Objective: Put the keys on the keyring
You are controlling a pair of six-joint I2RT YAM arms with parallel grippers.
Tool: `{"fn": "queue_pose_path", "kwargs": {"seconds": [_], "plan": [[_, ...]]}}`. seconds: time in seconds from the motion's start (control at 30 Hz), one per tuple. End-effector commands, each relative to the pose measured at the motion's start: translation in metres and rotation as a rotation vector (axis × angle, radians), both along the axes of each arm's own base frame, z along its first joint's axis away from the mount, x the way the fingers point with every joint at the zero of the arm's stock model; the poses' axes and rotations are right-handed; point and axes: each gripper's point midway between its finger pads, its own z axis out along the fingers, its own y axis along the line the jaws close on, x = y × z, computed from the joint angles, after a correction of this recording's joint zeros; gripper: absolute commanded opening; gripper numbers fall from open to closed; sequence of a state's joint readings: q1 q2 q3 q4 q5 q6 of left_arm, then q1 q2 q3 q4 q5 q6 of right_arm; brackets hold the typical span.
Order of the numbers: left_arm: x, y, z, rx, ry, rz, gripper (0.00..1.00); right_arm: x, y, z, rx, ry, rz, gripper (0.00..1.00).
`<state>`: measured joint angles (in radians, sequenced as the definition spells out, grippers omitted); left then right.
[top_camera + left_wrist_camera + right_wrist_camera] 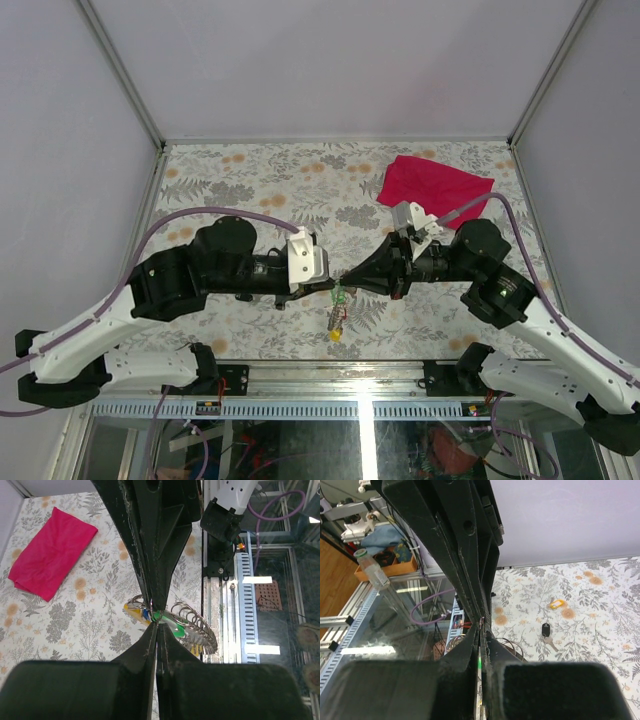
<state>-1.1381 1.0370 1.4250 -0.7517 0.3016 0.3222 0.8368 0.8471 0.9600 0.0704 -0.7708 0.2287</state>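
Observation:
My left gripper (333, 286) and right gripper (347, 279) meet tip to tip above the near middle of the table. Both are shut. The keyring (192, 625), silvery coiled rings with yellow and blue tags, hangs at the tips, and its strand (335, 325) dangles down. In the left wrist view my left gripper (157, 626) pinches the ring beside a green-tagged key (167, 619). In the right wrist view my right gripper (482, 629) is shut with a green sliver (480, 662) showing between its fingers. A black-headed key (546, 630) lies on the table.
A red cloth (430, 185) lies at the far right of the flowered table (250, 170). A loose yellow tag (555, 602) lies beyond the black key. The metal frame rail (330, 405) runs along the near edge.

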Motion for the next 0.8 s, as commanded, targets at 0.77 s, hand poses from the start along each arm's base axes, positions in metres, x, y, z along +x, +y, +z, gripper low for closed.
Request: {"fn": "queue_pose_path", "kwargs": {"seconds": [0.77], "plan": [[0.011, -0.015, 0.038, -0.358, 0.080, 0.128, 0.00, 0.017, -0.023, 0.074, 0.504, -0.047, -0.171, 0.00]]}}
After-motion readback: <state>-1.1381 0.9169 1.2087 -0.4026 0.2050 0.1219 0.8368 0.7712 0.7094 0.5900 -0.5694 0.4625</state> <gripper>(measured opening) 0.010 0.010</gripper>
